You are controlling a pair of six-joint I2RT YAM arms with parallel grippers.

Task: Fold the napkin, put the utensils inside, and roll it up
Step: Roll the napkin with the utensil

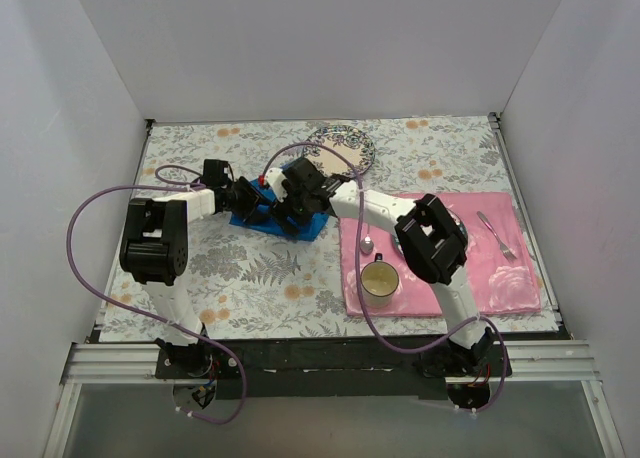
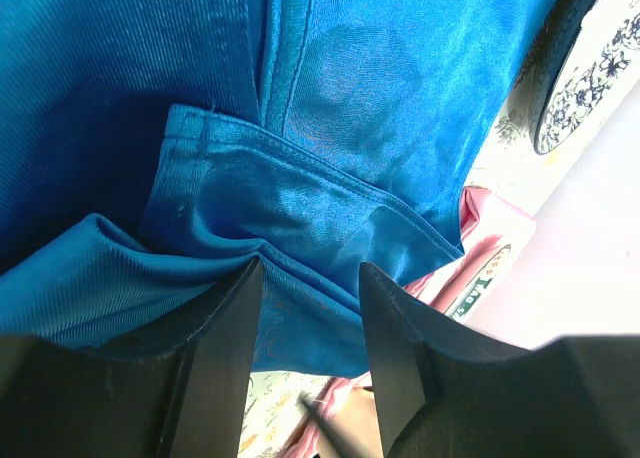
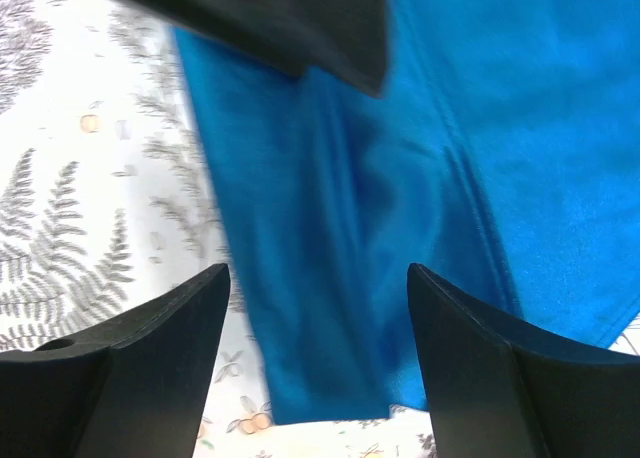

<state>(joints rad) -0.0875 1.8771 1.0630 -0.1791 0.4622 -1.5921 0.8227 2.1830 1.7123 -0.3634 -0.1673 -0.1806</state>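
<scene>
You can find writing in only one spot. Look at the left wrist view, down at about 4 o'clock. A bit of the plate on the pink cloth (image 2: 482, 276) peeks out there, and it has a few dark letters on its rim. The letters are tiny and tilted, and only part of the plate shows, so you cannot tell what they say. In the top view and the right wrist view there are no words, numbers or signs that you can read.
</scene>
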